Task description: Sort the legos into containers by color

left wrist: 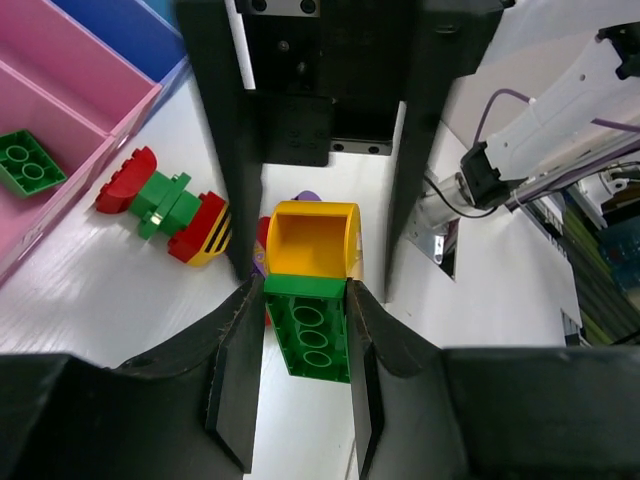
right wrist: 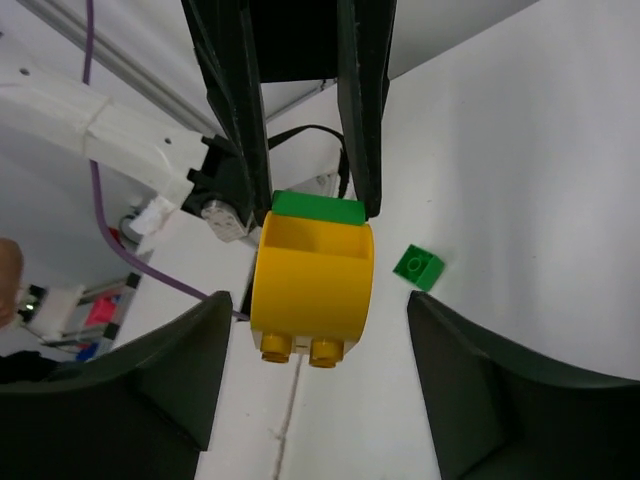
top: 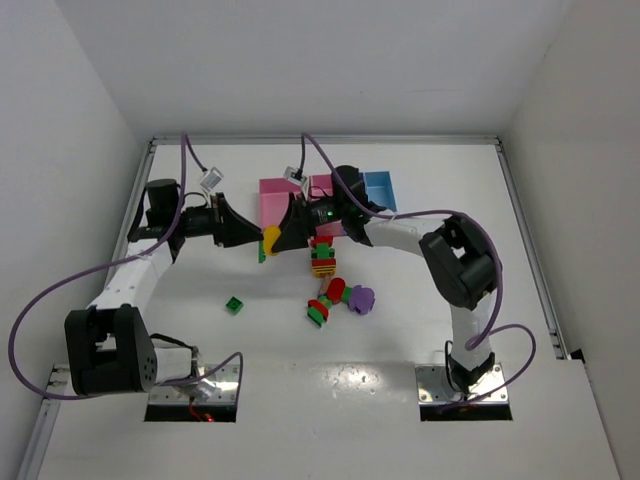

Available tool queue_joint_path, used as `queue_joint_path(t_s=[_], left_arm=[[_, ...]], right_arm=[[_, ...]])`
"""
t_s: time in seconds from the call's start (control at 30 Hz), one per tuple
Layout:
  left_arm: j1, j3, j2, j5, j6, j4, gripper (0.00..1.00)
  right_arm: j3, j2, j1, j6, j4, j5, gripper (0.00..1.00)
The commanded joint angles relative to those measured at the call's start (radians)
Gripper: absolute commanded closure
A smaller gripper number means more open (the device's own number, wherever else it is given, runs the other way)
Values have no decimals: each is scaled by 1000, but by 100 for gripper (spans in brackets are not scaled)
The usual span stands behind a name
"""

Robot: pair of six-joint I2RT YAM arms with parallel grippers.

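**While the left jaws clamp a green brick, the right jaws stand wide around its yellow end**

Where the two arms meet head-on, the left jaws are pressed tight on the long sides of a green brick (left wrist: 310, 325). A yellow curved piece (left wrist: 312, 238) is fixed on that brick's outer end. The right jaws stand apart on either side of the yellow curved piece. The right wrist view shows a gap on each side, so they grip nothing. The joined pair hangs clear of the desk (top: 400, 330), just in front of the bins.

The containers form a row at the far side: a wide pink bin (top: 272, 200), a narrow pink bin (top: 320, 187) and a light blue bin (top: 380, 190) at the right end. From above, the purple-blue bin (left wrist: 125, 35) between them is mostly hidden behind the right arm. A second green brick (left wrist: 28, 165) lies flat in the pink compartment nearer the left wrist camera.

On the desk near the jaws stands a clump of red, green and black-striped yellow bricks (left wrist: 165, 205). Nearer the bases lie a loose group of red, green and purple pieces (top: 340, 298) and, well apart, a lone small green brick (top: 234, 305).

The left arm (top: 130, 275) climbs from its base along the left edge, folds near the far corner and runs rightward. The right arm (top: 455, 265) rises, folds at its elbow and reaches left across the front of the bins.
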Motion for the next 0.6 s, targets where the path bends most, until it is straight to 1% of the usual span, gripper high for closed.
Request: queue_joint_path(t_s=[0.0,0.1,0.13,0.17,0.23,0.33,0.43,0.47,0.53,0.57], left_arm=[[-14,-1,-1,11,8,36,100],[-14,-1,-1,0,8,36,100],[-14,-1,-1,-11,8,36,100],[-14,-1,-10,-26,8,36,100],[6,-1,-19,-40,8,36,100],[33,-10,-30,-60,8,36,100],[58,-19,-48,-69,-20,66,100],[58,-29,-60,-78,-30,77,100],[58,-39,-70,-87,-68,123,100],[58,-50,-70,-100,-77,137,100]], right_arm=[[48,0,7,2,35,25,45],[48,0,7,2,35,26,73],[25,-11,7,2,50,26,95],[13,-11,7,2,50,26,99],[-24,-54,-7,2,61,26,100],[-79,-118,-51,-31,24,-7,100],[-150,-195,-119,-41,14,-43,100],[-177,-213,-160,-64,-2,-43,100],[-189,-262,-204,-118,-75,-54,100],[-199,-275,-253,-165,-133,-54,100]])
